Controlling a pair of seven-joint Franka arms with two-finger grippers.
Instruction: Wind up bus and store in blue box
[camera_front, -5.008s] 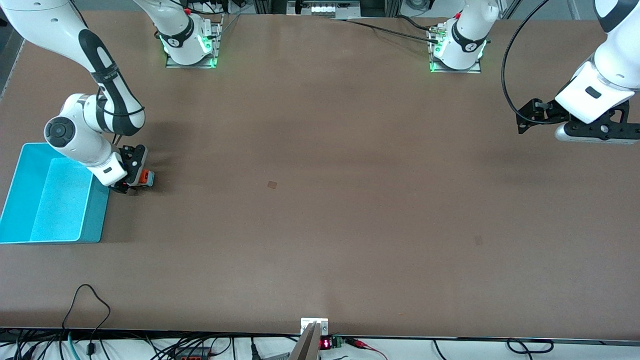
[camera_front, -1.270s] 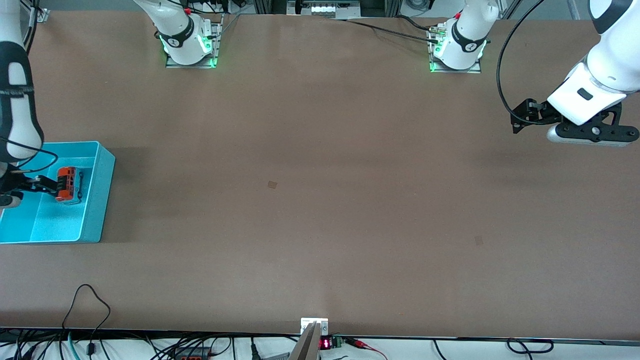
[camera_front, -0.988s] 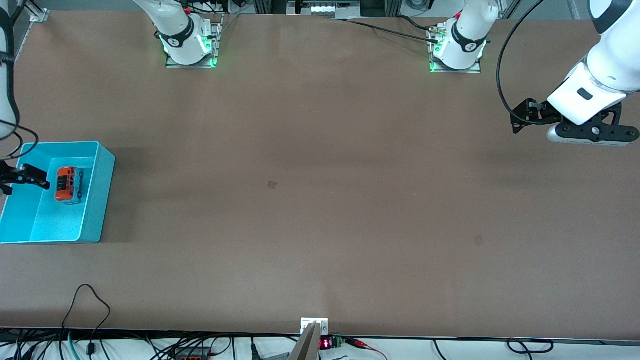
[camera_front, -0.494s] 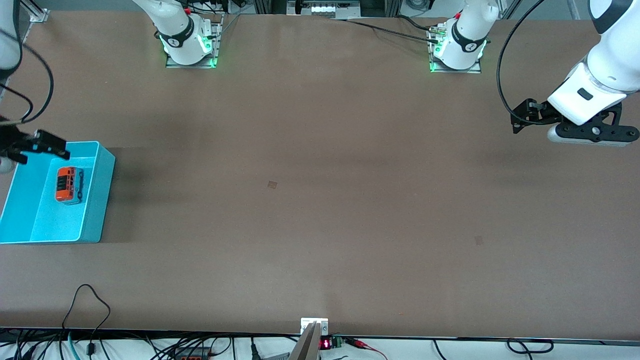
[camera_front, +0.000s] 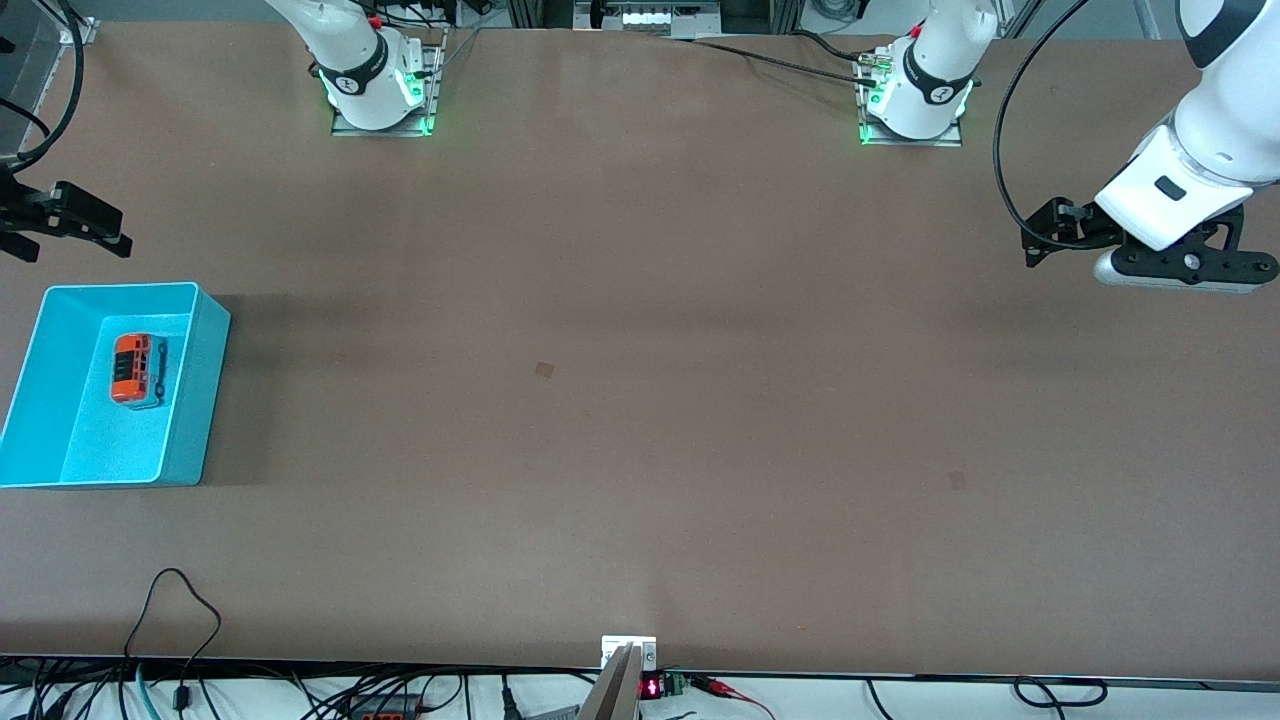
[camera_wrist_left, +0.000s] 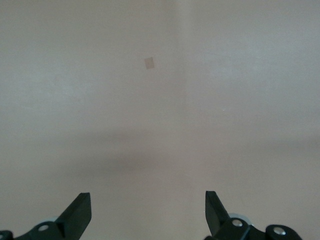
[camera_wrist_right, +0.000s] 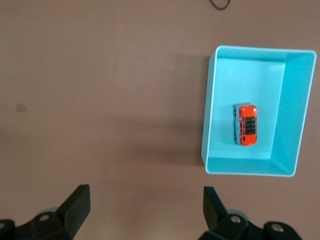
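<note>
Brown bench, bare across its middle. Blue box sits at the right arm's end; bus lies inside on the box floor, roof up, nothing touching it. Right gripper is up in the air just off the box's rim, jaws released and empty. Left gripper waits over the left arm's end, jaws released, empty.

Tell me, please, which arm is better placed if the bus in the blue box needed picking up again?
The right: its open right gripper hangs by the blue box holding the bus. The left gripper waits, open, over the table's other end.
</note>
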